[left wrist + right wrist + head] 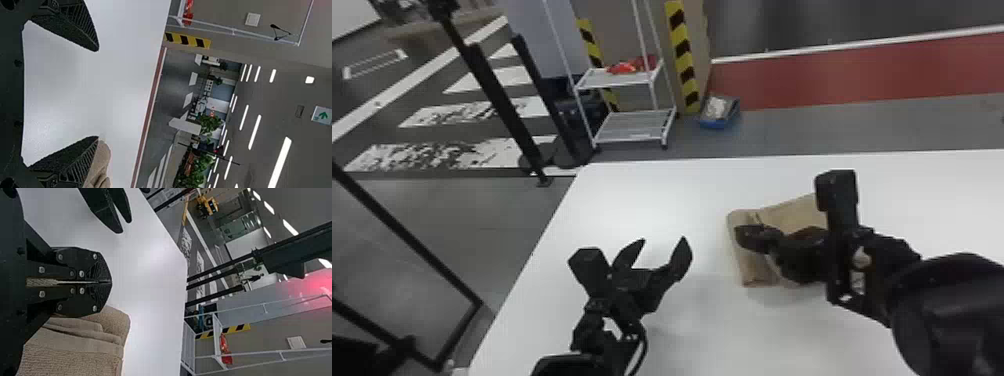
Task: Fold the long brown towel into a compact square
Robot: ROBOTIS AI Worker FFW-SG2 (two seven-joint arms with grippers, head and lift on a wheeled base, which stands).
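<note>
Beyond the white table (612, 200), a wheeled white rack (637, 125) with red items (627, 67) on its upper shelf.

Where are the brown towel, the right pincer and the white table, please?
Brown towel (74, 358): right wrist view, on its textured upper surface.
Right pincer (110, 282): right wrist view, where its closed fingertips meet.
White table (632, 200): head view, on its bare top.

In the left wrist view, 1 sign (328, 111) shows up near the ceiling (276, 98): a pale panel with 1 green arrow (323, 115) that points level, off to one side. Small green marks (316, 118) sit beside the arrow, too small to read. In the head view, 2 upright bands of yellow-and-black warning stripes (683, 55) mark the surfaces behind the white rack (634, 127).
</note>
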